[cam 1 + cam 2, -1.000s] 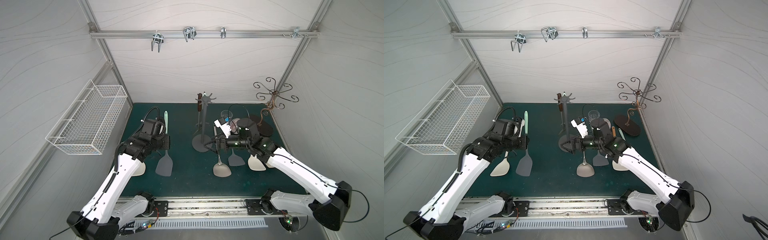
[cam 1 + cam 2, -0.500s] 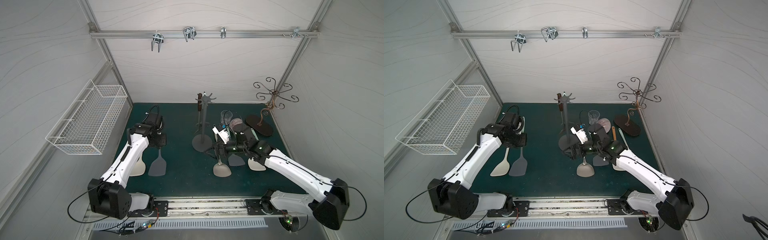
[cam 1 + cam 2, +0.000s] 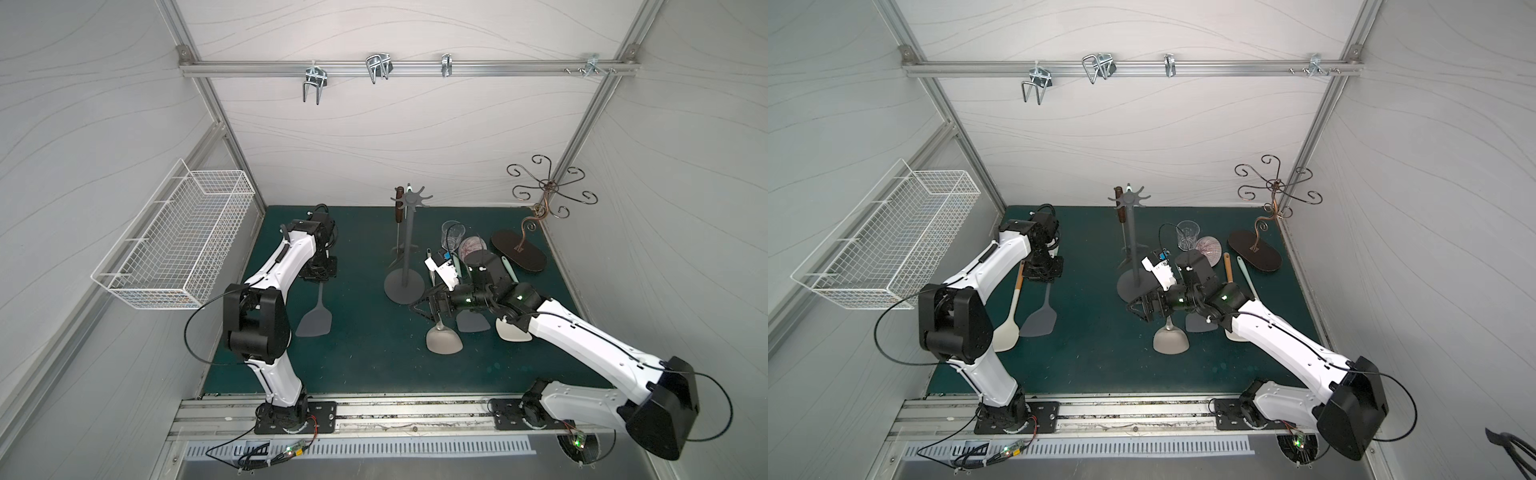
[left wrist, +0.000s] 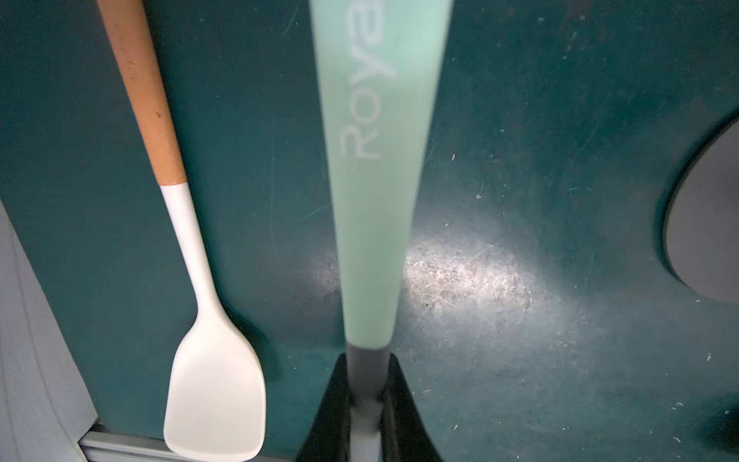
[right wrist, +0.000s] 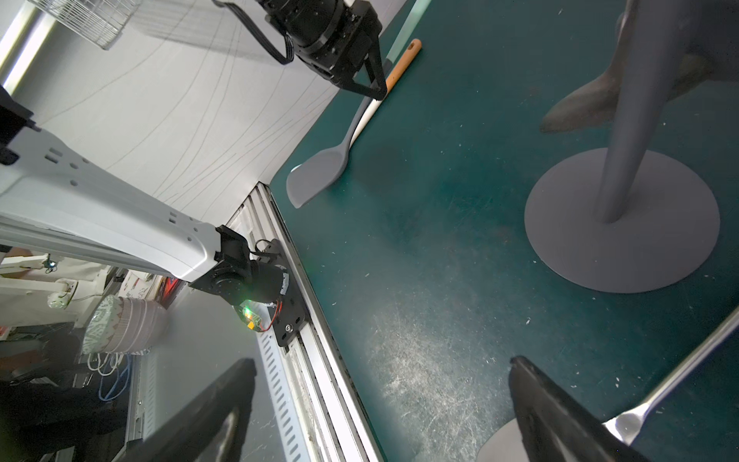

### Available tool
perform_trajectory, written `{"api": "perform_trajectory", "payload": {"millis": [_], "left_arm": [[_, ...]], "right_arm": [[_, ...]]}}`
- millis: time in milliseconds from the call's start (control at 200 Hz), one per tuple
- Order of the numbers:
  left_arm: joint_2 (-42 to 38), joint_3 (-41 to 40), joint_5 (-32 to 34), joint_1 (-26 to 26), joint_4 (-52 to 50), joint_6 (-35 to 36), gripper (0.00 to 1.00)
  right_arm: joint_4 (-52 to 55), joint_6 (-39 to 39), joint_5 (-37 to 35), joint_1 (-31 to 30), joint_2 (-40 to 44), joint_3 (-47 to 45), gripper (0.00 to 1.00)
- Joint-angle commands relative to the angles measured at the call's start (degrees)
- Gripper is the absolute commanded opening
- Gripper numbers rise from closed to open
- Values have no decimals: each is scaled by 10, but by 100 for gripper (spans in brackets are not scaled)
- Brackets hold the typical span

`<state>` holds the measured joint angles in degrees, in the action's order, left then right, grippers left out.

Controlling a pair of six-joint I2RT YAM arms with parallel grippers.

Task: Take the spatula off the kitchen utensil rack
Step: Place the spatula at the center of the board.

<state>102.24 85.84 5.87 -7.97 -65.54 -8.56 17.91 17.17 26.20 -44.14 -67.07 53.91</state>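
Observation:
The kitchen utensil rack [image 3: 405,286] stands mid-mat, a dark grey pole on a round base [image 5: 624,224]. A brown-handled utensil [image 3: 399,208] hangs from its crown. At the left, my left gripper [image 4: 366,400] is shut on the grey neck of a spatula [image 4: 376,200] with a mint handle. Its grey head [image 3: 314,324] lies low by the mat, also seen as the spatula [image 5: 316,176] in the right wrist view. My right gripper [image 3: 432,307] hovers open in front of the rack's base; its fingers [image 5: 552,408] hold nothing.
A white spatula [image 4: 216,392] with a wooden handle lies beside the held one. Right of the rack lie a steel turner [image 3: 444,340], more spatulas, a glass [image 3: 451,237] and a bronze curly stand [image 3: 519,249]. A white wire basket [image 3: 174,249] hangs on the left wall.
The left arm has folded back and up, its gripper still shut on the mint-handled spatula, which shifted slightly left. The right gripper has stayed about where it was, in front of the rack's base.

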Motion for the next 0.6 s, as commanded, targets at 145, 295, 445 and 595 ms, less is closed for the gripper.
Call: {"api": "perform_trajectory", "payload": {"millis": [145,295,445,595], "left_arm": [[71,45,41,7,-27,13,0],[110,57,49,26,-22,7,0],[134,60,58,27,-13,0,0],[167,73,66,28,-12,-4,0]], "right_arm": [[-61,27,21,-3,4,-38,99],[-82,32,28,-3,3,-54,99],[-83,27,34,-3,4,-60,99],[-80,21,32,-2,8,-62,99]]}}
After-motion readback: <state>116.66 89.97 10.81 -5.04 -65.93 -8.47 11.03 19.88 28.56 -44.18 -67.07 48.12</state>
